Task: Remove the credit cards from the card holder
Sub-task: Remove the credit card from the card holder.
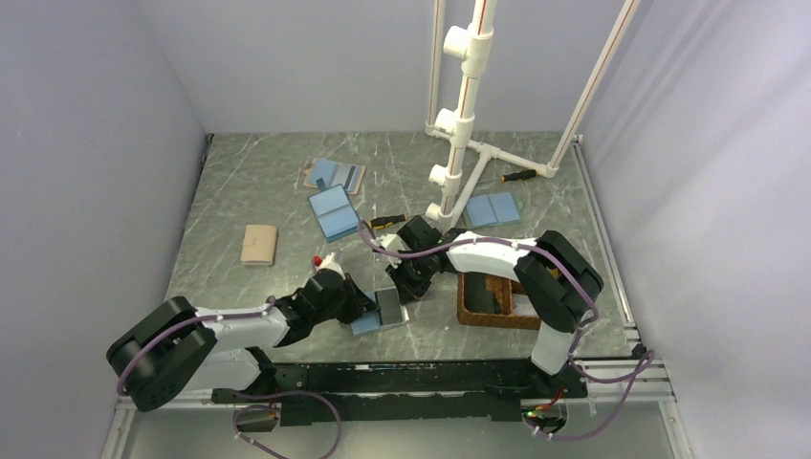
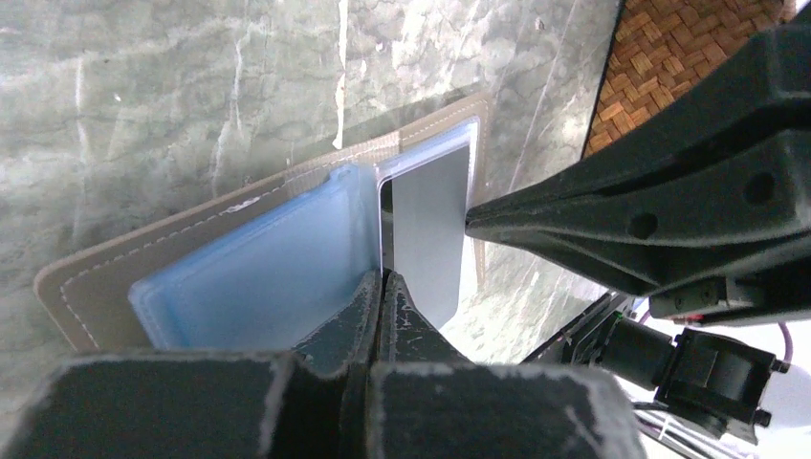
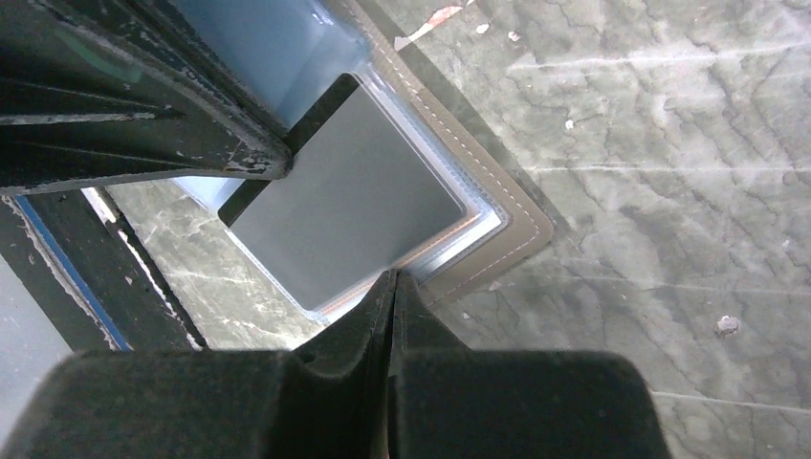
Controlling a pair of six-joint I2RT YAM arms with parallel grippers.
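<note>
I see the card holder (image 2: 239, 277) lying open on the table (image 3: 650, 191), low in the middle of the top view, but both arms cover most of it there. Only one grey card (image 3: 354, 206) shows, in a clear pocket on the right leaf. Whether others sit under it, I cannot tell. The left gripper (image 2: 383, 282) is pinched tight at the grey card's inner edge beside the fold, and its own fingers hide the lower edge of the holder. The right gripper (image 3: 394, 282) has its fingers pressed together, tips at the edge of the pocket. I cannot make out whether card or plastic is nipped between them.

A wicker tray (image 2: 684, 48) is cut off at the upper right of the left wrist view. The table is grey-green marbled stone with pale veins. Higher in the top view lie another open blue holder (image 1: 334, 212) and a closed tan one (image 1: 258, 244). A white pipe frame (image 1: 466, 115) stands upper middle, and plain pale walls (image 1: 96, 143) close in three sides.
</note>
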